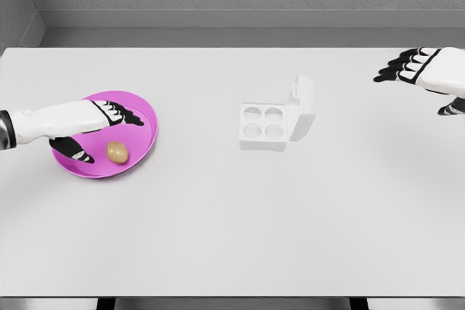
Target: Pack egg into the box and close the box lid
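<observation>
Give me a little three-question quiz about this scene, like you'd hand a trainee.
1. True or false: the egg already sits in the box.
2. Which hand is over the pink plate? A) left hand B) right hand
3. Fill in: the box lid is ____.

Key: 1. False, it lies on the plate. 2. A; the right one hovers far off, at the table's right edge. 3. Open, standing up at the box's right side, all four cups empty.
</observation>
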`<move>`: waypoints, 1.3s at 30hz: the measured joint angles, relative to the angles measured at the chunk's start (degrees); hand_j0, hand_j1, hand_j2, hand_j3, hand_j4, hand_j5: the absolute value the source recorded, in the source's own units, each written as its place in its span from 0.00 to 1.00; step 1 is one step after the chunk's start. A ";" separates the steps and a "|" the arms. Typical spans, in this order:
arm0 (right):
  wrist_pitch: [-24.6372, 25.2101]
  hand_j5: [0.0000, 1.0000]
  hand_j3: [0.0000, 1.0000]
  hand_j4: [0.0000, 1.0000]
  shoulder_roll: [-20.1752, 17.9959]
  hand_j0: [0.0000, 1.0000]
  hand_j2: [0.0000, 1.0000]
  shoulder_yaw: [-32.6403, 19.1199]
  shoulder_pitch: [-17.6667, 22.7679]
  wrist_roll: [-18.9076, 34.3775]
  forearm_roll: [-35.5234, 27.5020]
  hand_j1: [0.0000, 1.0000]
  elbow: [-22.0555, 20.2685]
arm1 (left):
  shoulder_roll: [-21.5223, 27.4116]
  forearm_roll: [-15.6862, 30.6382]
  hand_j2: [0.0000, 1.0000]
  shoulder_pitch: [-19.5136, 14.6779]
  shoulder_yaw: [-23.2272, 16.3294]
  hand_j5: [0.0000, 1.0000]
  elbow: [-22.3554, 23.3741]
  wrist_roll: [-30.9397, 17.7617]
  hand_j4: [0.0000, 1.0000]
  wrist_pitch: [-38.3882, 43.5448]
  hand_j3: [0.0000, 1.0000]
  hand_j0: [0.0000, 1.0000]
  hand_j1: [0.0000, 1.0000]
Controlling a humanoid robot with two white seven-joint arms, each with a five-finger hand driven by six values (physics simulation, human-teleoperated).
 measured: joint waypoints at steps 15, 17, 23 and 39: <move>0.00 1.00 1.00 1.00 -0.07 1.00 1.00 0.61 -0.09 0.00 0.34 1.00 0.18 | -0.40 -0.79 0.82 0.09 -1.86 0.82 0.36 -0.01 0.82 0.00 0.82 0.82 0.82; 0.00 1.00 1.00 1.00 -0.06 1.00 1.00 0.60 -0.18 0.00 0.27 1.00 0.20 | -0.43 -0.86 0.82 0.09 -2.05 0.82 0.36 -0.01 0.82 0.00 0.82 0.82 0.82; 0.00 1.00 1.00 1.00 0.11 1.00 1.00 0.59 0.00 0.00 0.31 1.00 2.82 | -0.55 -0.94 0.82 0.09 -2.57 0.82 0.39 -0.01 0.82 0.00 0.82 0.82 0.82; 0.00 1.00 1.00 1.00 0.19 1.00 1.00 -1.06 0.70 0.00 0.02 1.00 3.84 | -1.69 -1.40 0.76 0.09 -3.25 0.76 2.25 0.00 0.76 0.00 0.76 0.76 0.76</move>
